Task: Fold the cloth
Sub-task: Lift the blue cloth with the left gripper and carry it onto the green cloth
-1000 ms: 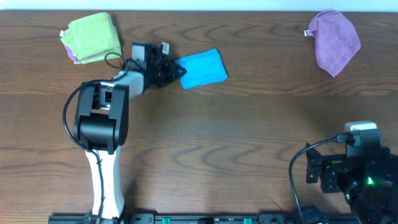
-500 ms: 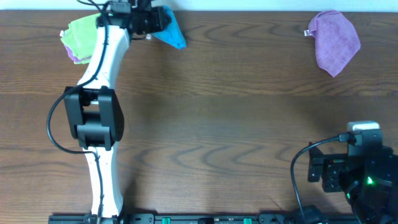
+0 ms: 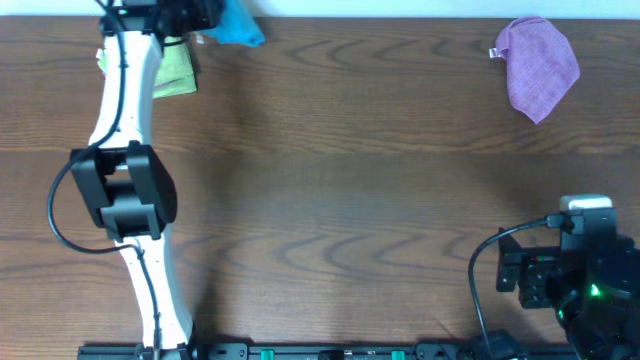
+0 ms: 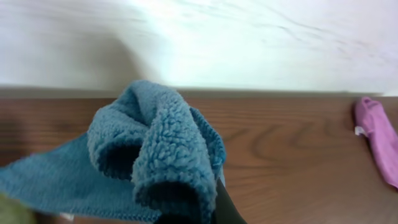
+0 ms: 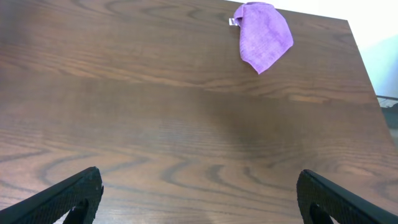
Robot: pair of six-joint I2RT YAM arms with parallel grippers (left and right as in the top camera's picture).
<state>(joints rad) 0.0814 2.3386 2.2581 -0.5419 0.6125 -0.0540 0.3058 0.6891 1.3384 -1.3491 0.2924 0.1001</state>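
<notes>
Far along the back edge of the table [image 3: 350,200] from the purple cloth [image 3: 540,62], overhead view: the left arm [image 3: 125,150] reaches from the near edge to the back edge. The left gripper [image 3: 195,14] has hold of the cloth [image 3: 232,24], a bunched sky-blue wad that points toward the purple cloth and hangs in the air near the table's back rim. A lime-green cloth [image 3: 175,72] sits farther from the purple cloth than the blue one does, partly covered by the arm. The right arm [image 3: 575,285] is folded at the near edge, on the purple cloth's side of the table and well apart from it. Left wrist view: the cloth [image 4: 155,143] fills the lower left, its fleecy folds rolled over the gripper, with a flatter part spreading away from the purple cloth. One dark finger [image 4: 222,208] shows beneath the fabric at the bottom edge; the rest of the jaws are hidden, though they appear closed on the fabric. The purple cloth [image 4: 376,140] lies at the opposite edge, bare wood between, and a white wall [image 4: 249,43] stands behind. Right wrist view: the right gripper [image 5: 199,183] stands wide open and holds nothing, its two dark fingers [image 5: 74,193] at the lower corners over bare wood. The purple cloth [image 5: 264,34] lies well ahead, near the table's far edge.
</notes>
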